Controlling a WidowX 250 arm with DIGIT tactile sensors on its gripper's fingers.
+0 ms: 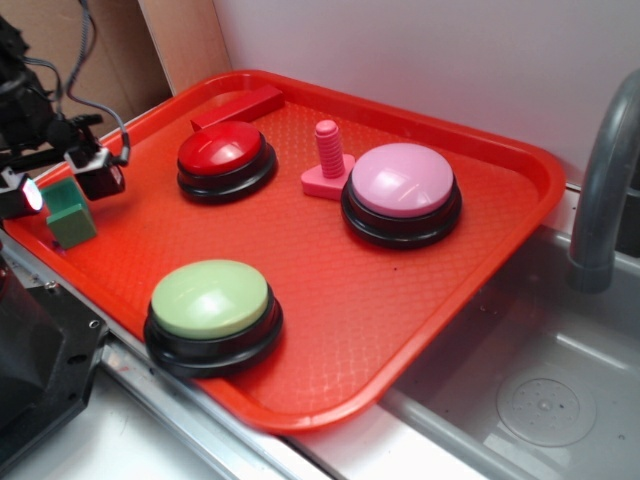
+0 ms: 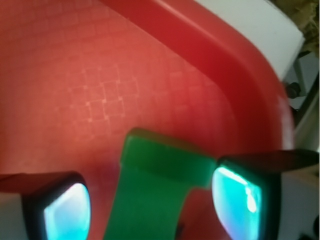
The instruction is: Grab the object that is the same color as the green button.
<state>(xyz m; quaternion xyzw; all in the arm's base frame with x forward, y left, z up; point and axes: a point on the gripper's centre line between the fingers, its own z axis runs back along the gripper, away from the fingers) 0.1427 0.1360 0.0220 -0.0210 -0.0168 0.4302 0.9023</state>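
Observation:
The small teal-green stepped block (image 1: 70, 213) sits at the tray's left edge. My gripper (image 1: 60, 187) hangs right over it, with one finger on each side. In the wrist view the block (image 2: 160, 165) lies between my two fingertips, and my gripper (image 2: 151, 207) is open: red tray shows between the left pad (image 2: 67, 212) and the block, and the right pad (image 2: 237, 200) is at the block's stepped corner. The pale-green dome button (image 1: 212, 300) on its black base stands at the tray's front, well away from my gripper.
A red tray (image 1: 470, 260) holds a red-domed button (image 1: 225, 158), a pink-domed button (image 1: 402, 188), a pink bolt (image 1: 328, 160) and a red bar (image 1: 238, 107). The tray's raised rim (image 2: 240, 65) runs close beside the block. A metal sink and a grey faucet (image 1: 600, 190) are on the right.

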